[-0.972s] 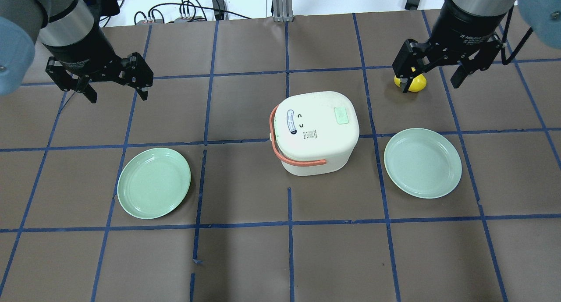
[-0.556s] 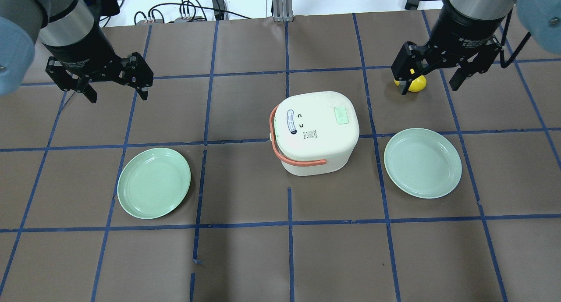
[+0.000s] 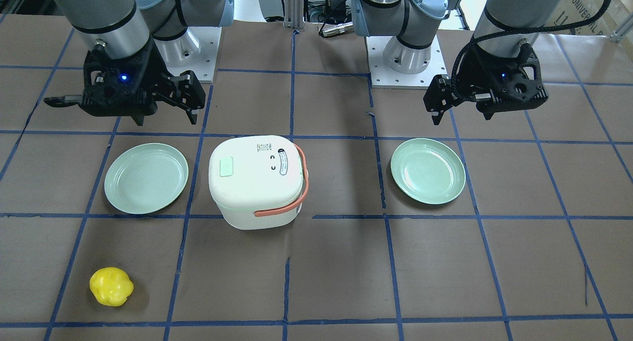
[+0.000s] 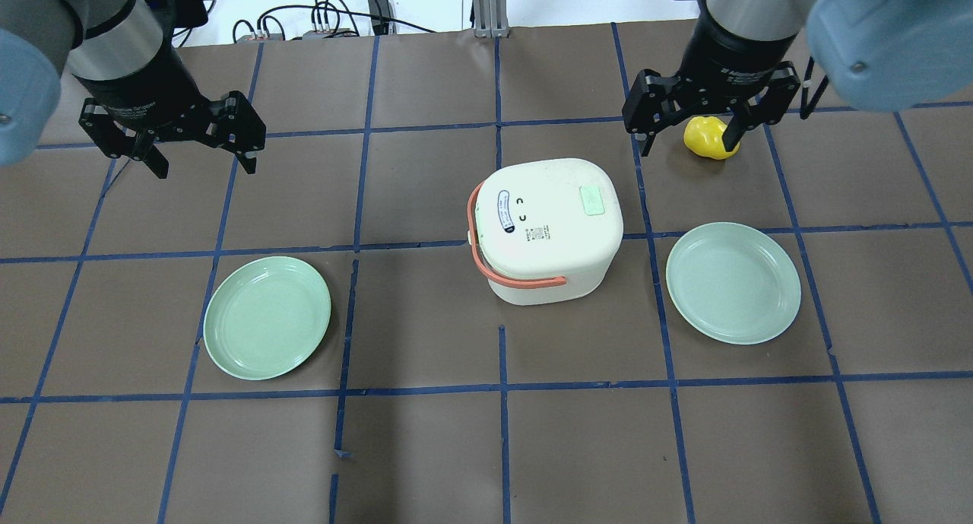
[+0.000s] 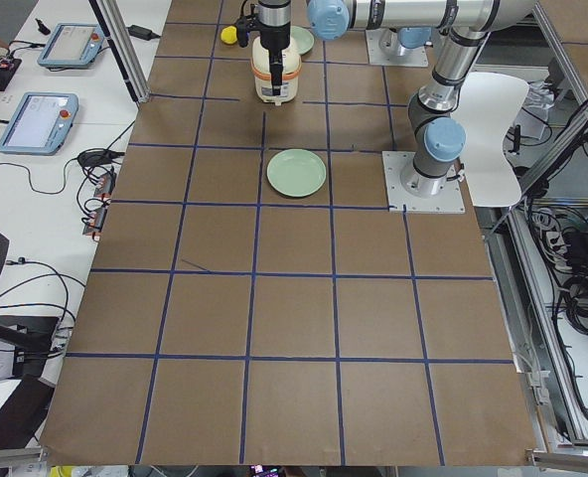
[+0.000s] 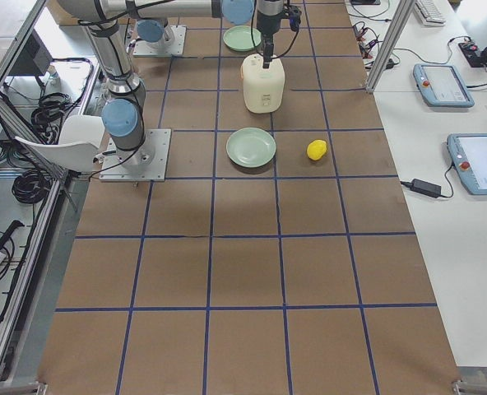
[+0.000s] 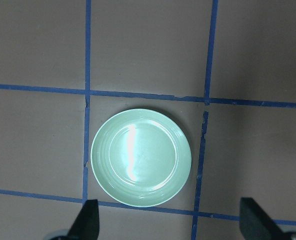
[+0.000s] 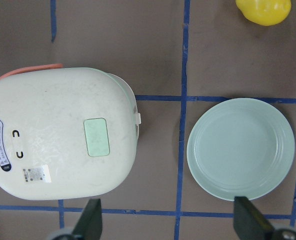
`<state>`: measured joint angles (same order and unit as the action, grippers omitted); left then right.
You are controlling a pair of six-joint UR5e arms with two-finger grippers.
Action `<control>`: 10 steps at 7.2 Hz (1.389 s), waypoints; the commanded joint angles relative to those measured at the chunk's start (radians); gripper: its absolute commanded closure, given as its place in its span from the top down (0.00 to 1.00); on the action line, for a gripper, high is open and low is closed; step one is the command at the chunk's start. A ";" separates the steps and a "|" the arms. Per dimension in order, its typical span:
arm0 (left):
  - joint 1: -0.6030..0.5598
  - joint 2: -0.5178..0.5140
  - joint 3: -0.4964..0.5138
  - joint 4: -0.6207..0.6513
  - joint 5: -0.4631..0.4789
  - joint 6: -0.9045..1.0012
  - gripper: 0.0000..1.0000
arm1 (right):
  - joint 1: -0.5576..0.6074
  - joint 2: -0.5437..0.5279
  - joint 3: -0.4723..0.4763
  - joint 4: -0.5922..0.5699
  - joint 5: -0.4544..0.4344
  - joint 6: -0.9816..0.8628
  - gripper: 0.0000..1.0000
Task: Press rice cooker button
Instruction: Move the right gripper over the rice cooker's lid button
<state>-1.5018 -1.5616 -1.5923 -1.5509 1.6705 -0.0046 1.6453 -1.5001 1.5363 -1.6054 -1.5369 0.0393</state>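
Plainly upright cooker (image 4: 543,231) (button (image 4: 591,200) rightward)

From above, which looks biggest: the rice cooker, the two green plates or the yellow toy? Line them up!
1. The rice cooker, slightly; its top sits nearer the camera, so that is unsure.
2. The left plate and right plate look alike.
3. The yellow toy, clearly smallest.

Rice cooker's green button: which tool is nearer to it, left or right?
Right. The right tool hovers high near the button; the left tool hangs far off, beyond the opposite end of the cooker.
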 commanded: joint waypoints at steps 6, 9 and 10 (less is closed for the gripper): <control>0.000 0.000 0.000 0.000 0.000 0.000 1.00 | 0.073 0.132 0.007 -0.047 0.095 0.065 0.14; 0.000 0.000 0.000 0.000 0.000 0.000 1.00 | 0.065 0.147 0.036 -0.060 0.093 0.053 0.14; 0.000 0.000 0.000 0.000 0.000 0.000 1.00 | 0.067 0.147 0.050 -0.094 0.093 0.059 0.14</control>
<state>-1.5018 -1.5616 -1.5923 -1.5508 1.6705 -0.0046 1.7124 -1.3540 1.5680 -1.6704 -1.4434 0.0963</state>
